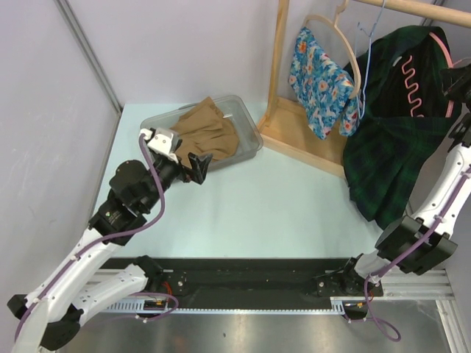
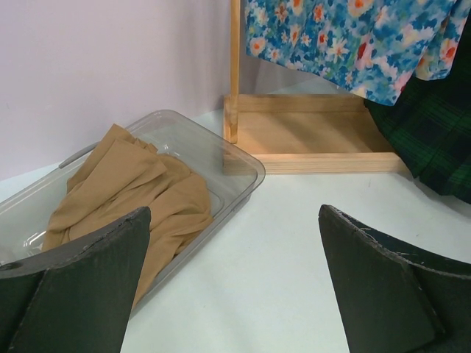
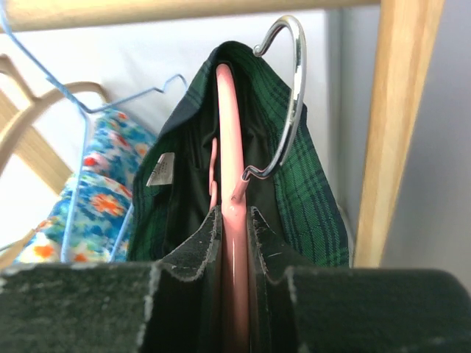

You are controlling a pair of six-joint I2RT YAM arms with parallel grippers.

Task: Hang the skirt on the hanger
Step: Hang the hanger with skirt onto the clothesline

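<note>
A clear plastic bin (image 1: 237, 109) sits at the far left of the pale table (image 1: 257, 209), with a tan garment (image 1: 210, 131) heaped inside it. Just beside the bin's right end stands a wooden rack (image 1: 278, 51), its flat base resting on the table. On the rack hang a wooden hanger (image 1: 356, 66) carrying a blue floral garment (image 1: 316, 81) and, just beside it, a blue wire hanger (image 1: 364, 51).

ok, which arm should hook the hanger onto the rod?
Right. Right jaws clamp the hanger, skirt on it, hook close to the rod. Left jaws stand open by the bin.
</note>
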